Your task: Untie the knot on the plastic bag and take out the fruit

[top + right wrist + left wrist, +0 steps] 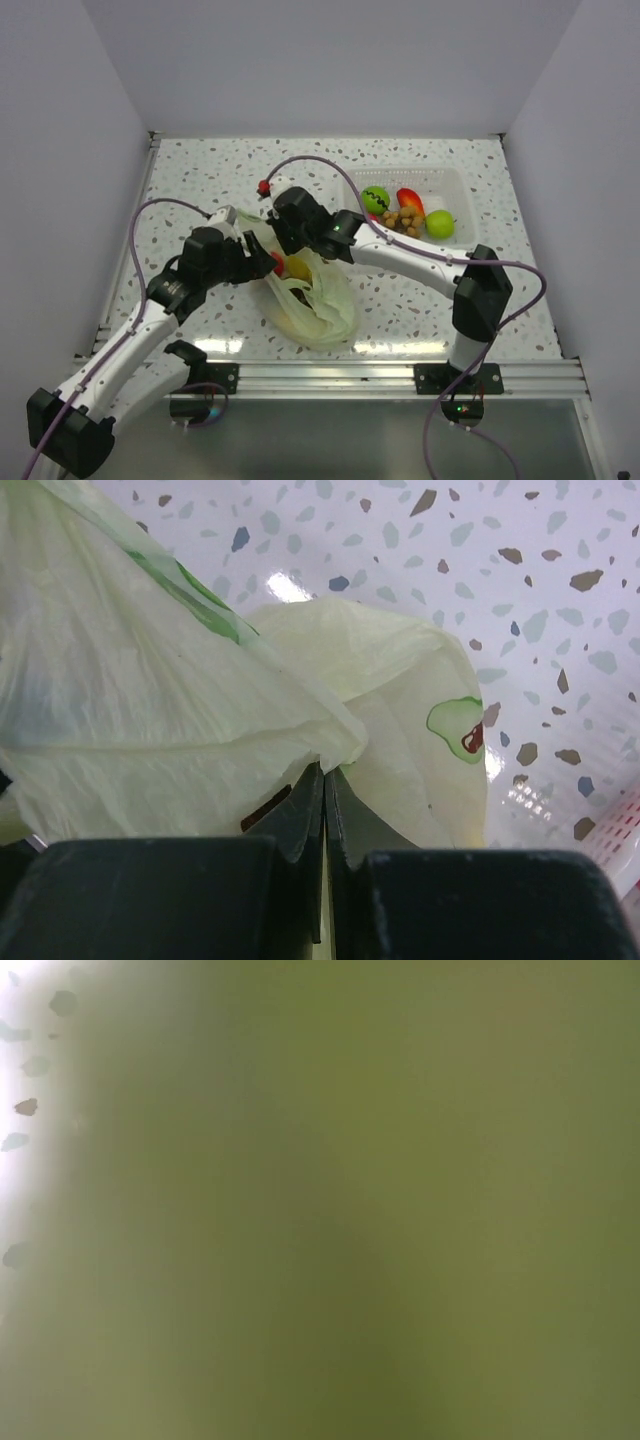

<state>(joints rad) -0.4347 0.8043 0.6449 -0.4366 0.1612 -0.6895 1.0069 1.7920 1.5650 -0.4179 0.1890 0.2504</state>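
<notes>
Because the left wrist view shows only a green blur, as if the plastic lies right against it, we cannot tell whether the left gripper (pixel 253 262) is spread or closed. From above it sits at the 9 o'clock side of the bag's mouth.

The bag (pixel 318 300) lies near the middle of the table (pixel 200 180), a little toward 6 o'clock. A red fruit (pixel 277 262) and a yellow fruit (pixel 297 268) show at its upper end, at about 11 o'clock of the bag. We cannot make out the knot in any view. The right gripper (pixel 322 772) stands at 12 o'clock of the mouth, its fingers pressed together right at a fold of the plastic. Whether any film is caught between them is not clear.

We think the main danger is the thin film. If the right fingers hold only a little of it, it may slip out under a pull. If the left gripper closes blind, it may catch plastic together with a fruit, so that the whole bag rises or the film tears. A lifted bag could also let the fruit roll away over the table.
</notes>
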